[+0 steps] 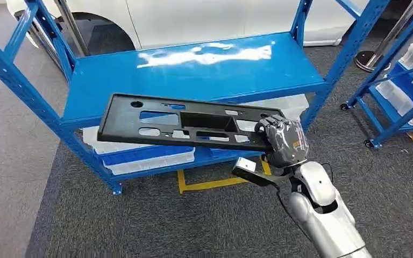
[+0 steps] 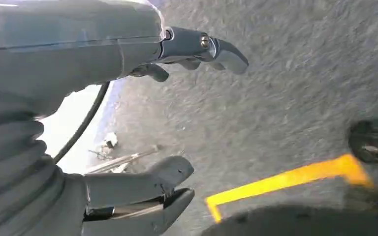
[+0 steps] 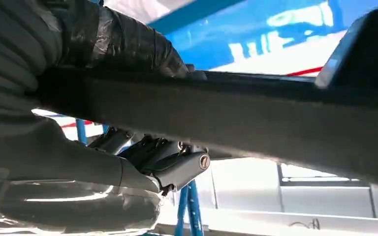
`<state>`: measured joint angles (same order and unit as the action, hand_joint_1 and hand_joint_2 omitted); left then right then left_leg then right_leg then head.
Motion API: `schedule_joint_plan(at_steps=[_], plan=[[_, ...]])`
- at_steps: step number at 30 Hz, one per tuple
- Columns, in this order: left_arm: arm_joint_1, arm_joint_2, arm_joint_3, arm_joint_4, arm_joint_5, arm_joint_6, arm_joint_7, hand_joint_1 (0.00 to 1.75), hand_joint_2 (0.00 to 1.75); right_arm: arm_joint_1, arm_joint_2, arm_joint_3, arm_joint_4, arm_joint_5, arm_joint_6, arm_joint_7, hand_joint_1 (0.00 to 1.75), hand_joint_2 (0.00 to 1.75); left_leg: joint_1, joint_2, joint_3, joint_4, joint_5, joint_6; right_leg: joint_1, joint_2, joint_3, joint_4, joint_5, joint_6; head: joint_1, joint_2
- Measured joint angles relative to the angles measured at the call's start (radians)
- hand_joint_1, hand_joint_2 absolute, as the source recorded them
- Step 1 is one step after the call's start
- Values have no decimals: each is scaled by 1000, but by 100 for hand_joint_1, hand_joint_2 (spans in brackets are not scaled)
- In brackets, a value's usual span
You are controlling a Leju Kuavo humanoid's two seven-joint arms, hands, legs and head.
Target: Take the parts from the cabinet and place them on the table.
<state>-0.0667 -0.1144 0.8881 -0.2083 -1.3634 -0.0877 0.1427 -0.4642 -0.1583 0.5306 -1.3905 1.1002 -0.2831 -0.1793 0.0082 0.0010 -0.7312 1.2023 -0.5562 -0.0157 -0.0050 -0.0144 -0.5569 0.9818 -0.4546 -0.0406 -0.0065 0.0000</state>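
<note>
Black plastic part (image 1: 185, 128), long and flat with cut-out windows and a raised wedge at its middle, hangs in the air in front of the blue shelving rack (image 1: 193, 72), held by one end. I see my right hand (image 1: 282, 141) clamped on that end, so the panel stretches away from the hand toward my left, level with the rack's upper shelf edge and partly covering it. The part hides most of my fingers (image 3: 170, 164) in the head view; from the right wrist I make them out curled under its dark matte edge, thumb side on top. White bins (image 1: 140, 156) on the lower shelf are half hidden behind the panel. Grey carpet (image 1: 166, 220) with a coarse weave lies below the hand, crossed by yellow tape (image 1: 215, 184). My left hand (image 2: 142, 147) hangs over carpet, fingers apart, holding nothing; that view is blurred.
</note>
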Motion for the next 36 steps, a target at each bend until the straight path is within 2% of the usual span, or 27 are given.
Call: schedule_joint_plan(at_steps=[1,2,3,5,7,8,10,11,12,13,15,16,17,18,20,21,22,26,27,28,29,31,32,33,34,35,36], plan=[[0,0,1,0,0,0,0,0,175,4,-1,0,0,0,0,0,175,175,2,0,-8,70,-22,-5,0,0,-17,3,11,1,0,0],[-1,0,2,0,0,0,0,0,175,7,-2,0,0,0,0,0,175,175,5,0,-4,112,-5,-9,0,-1,-36,10,22,3,0,0],[-1,0,2,0,0,0,0,0,175,10,-3,0,-1,0,0,0,175,175,6,0,18,110,32,-12,-1,-2,-55,17,30,6,0,0],[-2,2,3,0,0,0,0,0,175,16,-6,0,-5,0,0,0,175,175,9,1,114,1,93,-13,-5,-2,-89,33,44,14,0,0],[-6,2,3,0,1,0,0,0,175,17,-8,-3,-15,0,0,0,175,175,4,-1,243,-183,39,-8,0,-2,-114,53,53,25,-1,0],[-6,3,4,0,2,0,0,0,175,19,-10,-5,-18,0,-1,0,175,175,3,-4,254,-207,26,3,-1,-3,-115,54,63,30,1,0],[-6,2,5,0,2,-2,-2,0,175,23,-11,-5,-23,0,-1,0,175,175,0,-6,240,-204,35,10,-3,-3,-115,42,79,42,0,0],[-5,1,5,0,0,-3,-7,0,175,25,-11,-6,-25,0,-1,0,175,175,7,-5,235,-215,47,24,2,-1,-117,40,85,50,1,0],[-6,-1,5,0,-1,-3,-11,0,175,27,-14,-6,-25,0,-1,0,175,175,10,3,236,-219,57,32,-5,7,-124,53,61,54,1,0],[-6,-1,5,0,-1,-2,-12,0,175,28,-15,-6,-25,0,0,0,175,175,11,9,227,-218,65,44,-5,10,-140,94,9,56,2,0],[-5,-1,5,0,0,2,-13,0,175,32,-16,-6,-26,0,0,0,175,175,10,17,212,-216,76,50,-9,12,-189,240,-85,63,2,0],[-6,-1,5,0,0,2,-13,0,175,38,-16,-6,-25,-1,1,0,175,175,10,22,203,-214,81,49,-9,12,-212,313,-109,66,2,0],[-6,-1,5,0,0,4,-13,0,175,42,-18,-6,-25,-2,1,0,175,175,10,28,196,-213,84,48,-11,12,-216,347,-107,69,2,0],[-5,-1,5,0,1,4,-13,0,175,46,-18,-6,-25,-2,1,0,175,175,10,34,192,-210,86,46,-14,11,-193,324,-86,70,2,0],[-6,-2,5,0,1,4,-13,0,175,46,-19,-6,-26,-2,1,0,175,175,10,49,188,-203,85,44,-18,1,-98,181,-19,70,2,0],[-6,-2,5,0,0,3,-14,0,175,46,-19,-6,-27,-2,1,0,175,175,10,56,187,-198,81,38,-18,-26,-44,91,4,68,2,0],[-5,-2,5,0,1,4,-16,0,175,45,-19,-6,-28,-2,1,0,175,175,3,64,182,-195,78,30,0,-48,-22,65,-19,64,2,0],[-9,-2,5,0,0,7,-21,0,175,49,-20,-10,-32,-3,1,1,175,175,2,98,186,-194,80,7,2,-16,-38,48,-13,35,1,0],[-10,-1,5,0,0,8,-23,0,175,51,-20,-11,-34,-3,1,1,175,175,8,78,180,-183,61,2,-4,-9,-35,40,-7,27,1,0],[-9,-1,5,0,-1,10,-26,0,175,51,-20,-13,-36,-3,1,1,175,175,8,41,165,-146,26,2,-5,0,-36,37,-3,18,1,0],[-8,-1,5,0,-4,10,-28,0,175,53,-20,-14,-37,-3,1,1,175,175,10,22,138,-81,-14,2,-5,6,-39,37,-2,13,0,0],[-6,-1,5,0,-10,10,-29,0,175,64,-20,-16,-39,-5,0,1,175,175,10,7,72,75,-79,-1,0,25,-42,39,0,11,0,0],[-4,-1,5,0,-11,10,-30,0,175,71,-20,-18,-39,-6,0,1,175,175,10,6,53,119,-82,0,2,36,-43,41,1,10,0,0],[-3,-1,5,0,-13,11,-30,0,175,78,-21,-20,-39,-6,-1,1,175,175,9,6,57,113,-59,2,4,47,-43,44,1,10,0,0],[-3,-1,5,0,-16,11,-30,0,175,84,-23,-21,-41,-6,-1,1,175,175,8,4,81,59,-13,7,6,60,-43,47,1,10,0,0],[-4,-1,5,0,-18,11,-31,0,175,87,-24,-23,-43,-6,-1,1,175,175,8,-4,120,-25,37,14,8,74,-43,49,1,10,0,0],[-5,-1,5,0,-18,11,-31,0,175,88,-24,-23,-47,-6,-1,1,175,175,5,-27,158,-111,79,24,9,85,-43,51,1,10,0,0]])
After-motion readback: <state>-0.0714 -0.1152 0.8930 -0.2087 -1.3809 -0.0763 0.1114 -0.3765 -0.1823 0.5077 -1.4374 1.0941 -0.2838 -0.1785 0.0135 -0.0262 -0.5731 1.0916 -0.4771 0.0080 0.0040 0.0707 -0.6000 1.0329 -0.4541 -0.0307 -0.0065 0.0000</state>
